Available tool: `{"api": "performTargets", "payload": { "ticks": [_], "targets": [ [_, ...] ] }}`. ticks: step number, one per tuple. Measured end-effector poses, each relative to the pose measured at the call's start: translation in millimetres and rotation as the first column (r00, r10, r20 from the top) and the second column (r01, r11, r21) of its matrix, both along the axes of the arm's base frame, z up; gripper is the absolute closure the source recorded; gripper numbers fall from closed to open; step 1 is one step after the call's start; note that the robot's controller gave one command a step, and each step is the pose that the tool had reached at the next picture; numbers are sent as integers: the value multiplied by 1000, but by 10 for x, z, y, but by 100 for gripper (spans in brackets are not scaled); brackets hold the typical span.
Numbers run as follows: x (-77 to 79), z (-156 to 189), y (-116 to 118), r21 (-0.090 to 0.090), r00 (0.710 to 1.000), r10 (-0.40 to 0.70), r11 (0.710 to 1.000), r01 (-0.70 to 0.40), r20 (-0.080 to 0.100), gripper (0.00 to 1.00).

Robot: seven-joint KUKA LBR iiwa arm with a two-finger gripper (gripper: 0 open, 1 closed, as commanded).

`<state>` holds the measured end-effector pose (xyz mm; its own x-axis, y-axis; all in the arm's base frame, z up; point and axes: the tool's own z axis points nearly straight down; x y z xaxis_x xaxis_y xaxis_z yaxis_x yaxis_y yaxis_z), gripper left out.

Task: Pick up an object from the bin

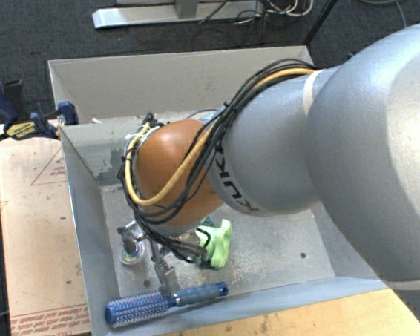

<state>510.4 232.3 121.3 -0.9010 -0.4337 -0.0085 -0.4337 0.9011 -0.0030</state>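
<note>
Arm (305, 146) comes in from right, fat grey body hiding good chunk of bin (90, 236). Orange wrist cover (176, 167), wrapped in black and yellow cables (161, 197), sits over bin's middle. Gripper (164, 274) pokes out underneath, down near front-left floor, just above blue hairbrush (164, 303) lying along front wall. Pale green thing (219, 243) just right of gripper, small shiny metal bit (132, 248) just left.

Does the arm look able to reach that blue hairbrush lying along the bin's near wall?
Probably yes: the blue hairbrush lies uncovered, with the gripper right beside it; only the bin's wall close by might crowd it.
</note>
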Motion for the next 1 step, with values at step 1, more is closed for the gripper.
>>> {"api": "performTargets", "payload": {
  "ticks": [1],
  "targets": [
    [-146, -383, -194, -6, 987, -160, 987, 160, 22, 0]
  ]
}}
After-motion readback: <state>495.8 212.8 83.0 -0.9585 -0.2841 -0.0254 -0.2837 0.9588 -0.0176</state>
